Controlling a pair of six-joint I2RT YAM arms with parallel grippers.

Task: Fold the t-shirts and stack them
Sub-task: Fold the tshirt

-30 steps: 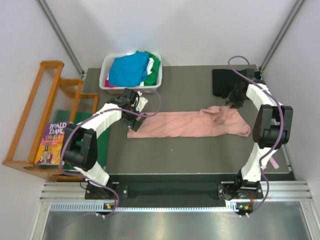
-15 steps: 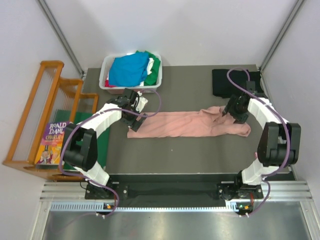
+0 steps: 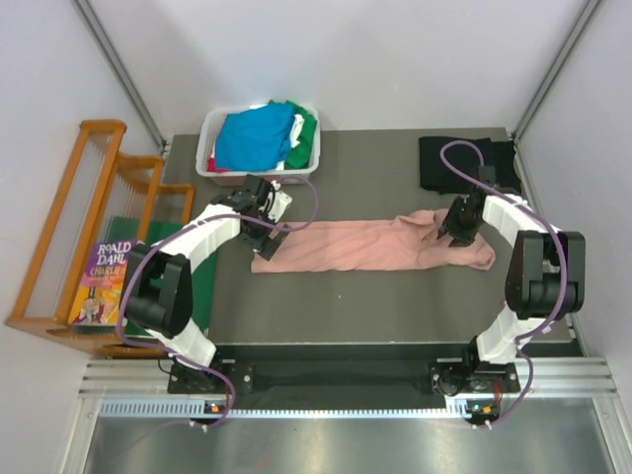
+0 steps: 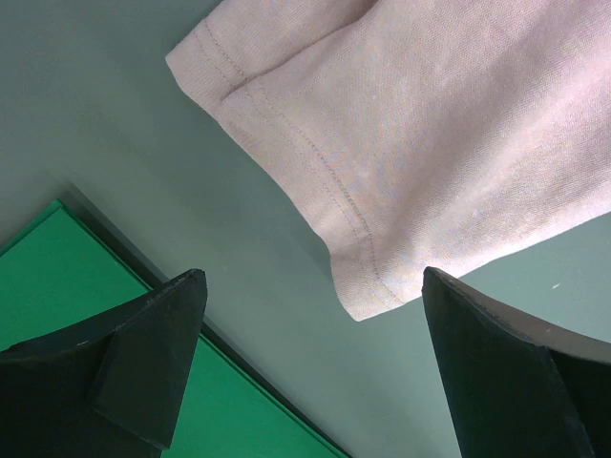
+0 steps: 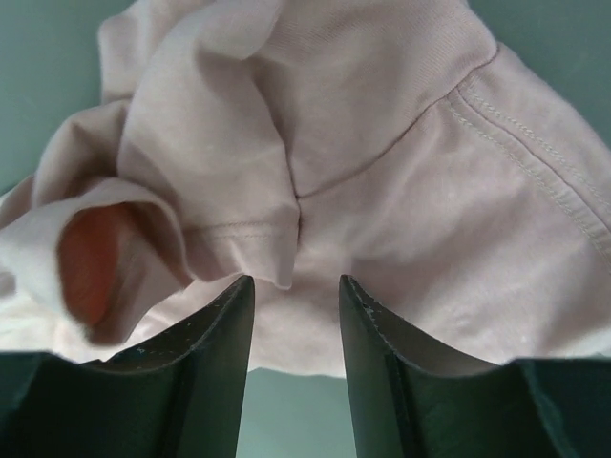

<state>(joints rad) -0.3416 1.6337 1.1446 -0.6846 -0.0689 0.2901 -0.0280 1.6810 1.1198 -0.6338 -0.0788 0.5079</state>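
Currently the pink shirt [image 3: 365, 245] lies mid-frame, its long axis left to right. The left gripper [image 3: 267, 232], fingers wide apart, sits at its left hem; the right gripper [image 3: 457, 227], fingers narrowly apart, holding nothing, hangs over the bunched right end.

**Occluded and cropped regions: wrist views and overhead view**

Left wrist view: the pink t-shirt [image 4: 430, 143] runs off the top and right edges, the green board [image 4: 57, 277] off the left and bottom, and my left fingers [image 4: 143, 363] are cropped at their bases. Right wrist view: the shirt overflows three edges, a fold hides most of an orange patch [image 5: 91, 262], and whether my right fingers [image 5: 215, 334] touch cloth cannot be determined. Overhead: the tips of those fingers show, and the blue shirt [image 3: 252, 138] buries most of the other cloth in the basket [image 3: 209, 146].
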